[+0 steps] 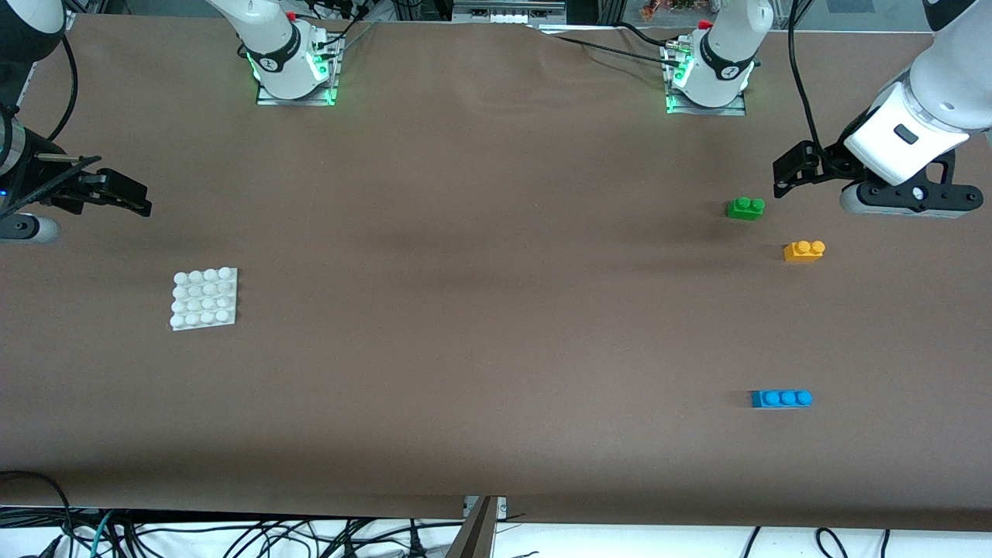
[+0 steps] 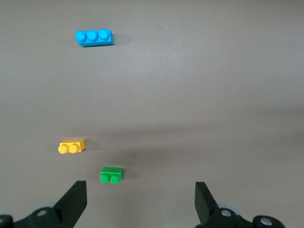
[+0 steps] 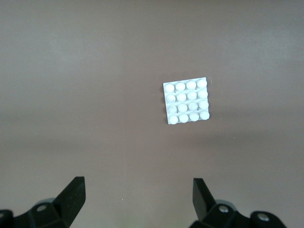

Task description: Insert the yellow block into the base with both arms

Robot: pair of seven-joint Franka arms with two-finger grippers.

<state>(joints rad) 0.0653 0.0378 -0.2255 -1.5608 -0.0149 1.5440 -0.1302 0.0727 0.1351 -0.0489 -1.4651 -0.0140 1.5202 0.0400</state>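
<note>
The yellow block lies on the brown table toward the left arm's end, studs up. My left gripper hangs open and empty over the table beside the green brick, apart from the yellow block. The white studded base lies flat toward the right arm's end. My right gripper hangs open over bare table at that end, with nothing between its fingers and the base not under it.
A green two-stud brick sits beside the yellow block, farther from the front camera. A blue three-stud brick lies nearer that camera. Both arm bases stand along the table's back edge.
</note>
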